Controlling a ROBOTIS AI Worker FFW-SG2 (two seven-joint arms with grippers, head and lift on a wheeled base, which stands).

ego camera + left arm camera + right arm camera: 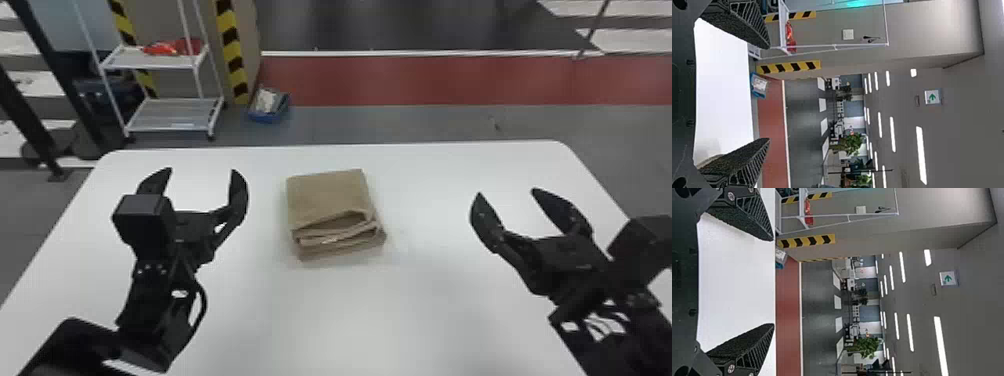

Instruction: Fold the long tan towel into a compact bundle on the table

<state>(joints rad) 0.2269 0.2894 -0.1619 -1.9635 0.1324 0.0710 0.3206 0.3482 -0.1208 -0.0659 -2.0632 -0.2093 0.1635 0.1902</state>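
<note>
Broad white desk (pixel 350 325), with a pincer at either side. Left pincer (pixel 201 170) and right pincer (pixel 507 192): both spread wide, gripping nothing, 2 fingers apiece. Between them, towards the far edge and nearer the left: tan towel (pixel 327 197), folded into a thick, squarish bundle. Probably light, soft and floppy, not fragile, with little risk of slipping but likely to unfold if lifted by just 1 layer. Best gripped through every layer at the left or right side. For tidying, press down gently on the loose near folds (pixel 332 237)
</note>
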